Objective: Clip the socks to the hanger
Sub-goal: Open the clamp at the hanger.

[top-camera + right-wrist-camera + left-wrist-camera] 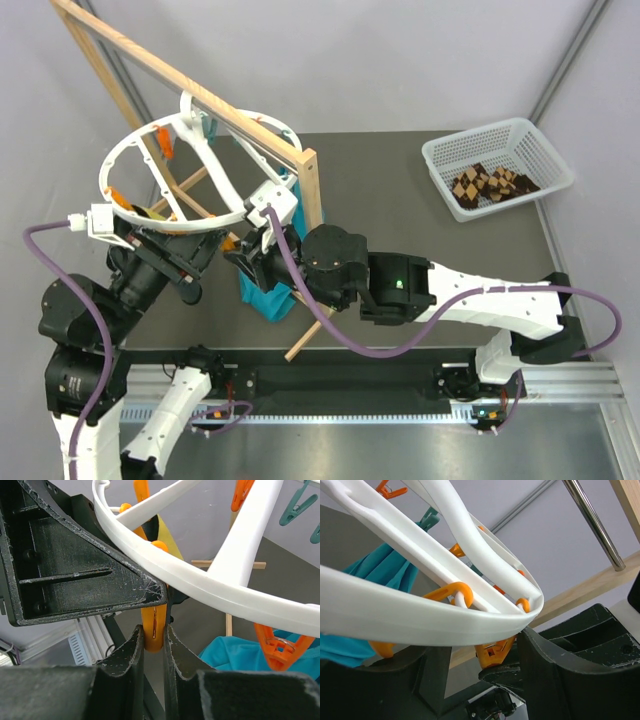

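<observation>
White hanger (pixel 110 172): it hangs on the wooden frame (pixel 200 95), between both arms. It is stiff, light plastic, but it probably swings when pushed.
Socks (pixel 490 185): they lie in the mesh basket (pixel 432 156), well apart from the hanger. They look soft, light and limp. It seems best to pinch one at the cuff edge, so that a free border can go into a clip.
Right gripper (pixel 155 630): the jaws are narrow and press one orange clip (pixel 154 615) under the rim.
Left gripper (pixel 480 655): the jaws stand apart under the rim; I cannot tell if they grip it.
Progress: no sock is clipped yet.
</observation>
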Robot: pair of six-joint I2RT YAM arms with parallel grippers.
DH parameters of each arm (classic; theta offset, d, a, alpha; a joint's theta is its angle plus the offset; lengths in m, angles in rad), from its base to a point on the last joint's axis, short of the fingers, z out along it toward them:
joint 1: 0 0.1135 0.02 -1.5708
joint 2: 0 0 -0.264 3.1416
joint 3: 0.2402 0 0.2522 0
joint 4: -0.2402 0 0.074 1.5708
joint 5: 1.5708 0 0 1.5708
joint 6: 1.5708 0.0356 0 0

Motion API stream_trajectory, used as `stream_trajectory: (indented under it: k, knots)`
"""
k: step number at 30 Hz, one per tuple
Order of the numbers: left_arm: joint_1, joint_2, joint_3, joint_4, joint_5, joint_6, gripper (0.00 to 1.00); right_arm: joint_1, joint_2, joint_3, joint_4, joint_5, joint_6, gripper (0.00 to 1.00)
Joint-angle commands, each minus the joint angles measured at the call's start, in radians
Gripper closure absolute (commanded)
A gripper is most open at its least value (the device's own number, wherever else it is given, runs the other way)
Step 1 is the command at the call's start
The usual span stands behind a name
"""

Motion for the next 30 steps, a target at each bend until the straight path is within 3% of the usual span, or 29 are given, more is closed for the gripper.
stream_trajectory:
  k: [1, 13, 15, 16, 17, 22, 30]
  knots:
    - [0.013, 0.017, -0.004, 0.065, 0.008, -0.008, 0.42, 0.017, 0.001, 0.029, 0.036, 0.000, 0.001, 1.00]
    - [0.019, 0.017, -0.007, 0.073, 0.023, -0.007, 0.76, 0.020, 0.010, 0.046, 0.033, -0.001, 0.006, 1.00]
    - [0.021, 0.013, -0.010, 0.068, 0.020, -0.002, 0.99, 0.021, 0.005, 0.051, 0.016, 0.002, 0.009, 0.83]
    - [0.021, 0.013, -0.010, 0.061, 0.015, -0.001, 1.00, 0.020, 0.004, 0.049, 0.008, 0.006, 0.012, 0.75]
    - [0.021, 0.013, -0.010, 0.056, 0.008, 0.001, 1.00, 0.023, -0.004, 0.046, -0.001, 0.012, 0.014, 0.60]
    - [0.021, 0.020, -0.010, 0.041, 0.012, 0.012, 1.00, 0.036, -0.074, -0.027, -0.058, 0.040, 0.036, 0.29]
    - [0.021, 0.022, -0.013, 0.021, 0.020, 0.033, 1.00, 0.089, -0.303, -0.190, -0.209, 0.020, 0.096, 0.22]
